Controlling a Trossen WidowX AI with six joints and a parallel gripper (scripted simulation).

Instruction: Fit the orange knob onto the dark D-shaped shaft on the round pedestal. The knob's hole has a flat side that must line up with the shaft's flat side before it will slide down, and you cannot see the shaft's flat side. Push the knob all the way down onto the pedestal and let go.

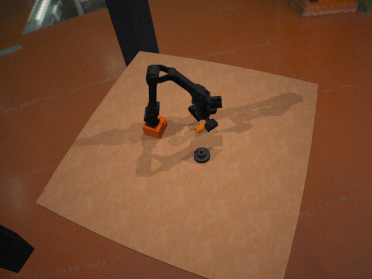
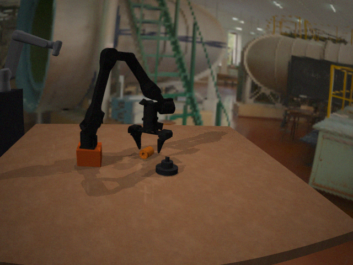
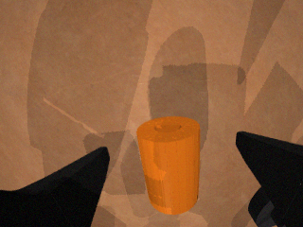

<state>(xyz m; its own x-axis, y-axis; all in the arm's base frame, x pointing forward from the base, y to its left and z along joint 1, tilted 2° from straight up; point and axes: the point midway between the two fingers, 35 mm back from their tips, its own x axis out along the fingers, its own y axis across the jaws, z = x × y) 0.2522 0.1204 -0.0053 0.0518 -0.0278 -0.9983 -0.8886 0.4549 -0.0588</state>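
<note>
The orange knob [image 1: 200, 128] [image 2: 146, 152] [image 3: 171, 170] lies on its side on the table. In the exterior view its holed end faces the camera. The gripper [image 2: 149, 150] [image 3: 172, 142] is open and points down just above the knob. In the wrist view the knob lies between the two spread fingertips, touching neither. The dark round pedestal [image 1: 196, 158] [image 2: 166, 171] stands a short way from the knob, nearer the exterior camera, with its shaft [image 1: 201, 151] [image 2: 167, 158] upright and bare. The shaft's flat side cannot be seen.
The arm's orange base block [image 1: 155, 129] [image 2: 89, 156] stands to the left of the knob in the top and exterior views. Shadows of the arm fall across the tan table top [image 1: 168, 216] [image 2: 171, 216]. The pedestal is the only low obstacle beside the knob.
</note>
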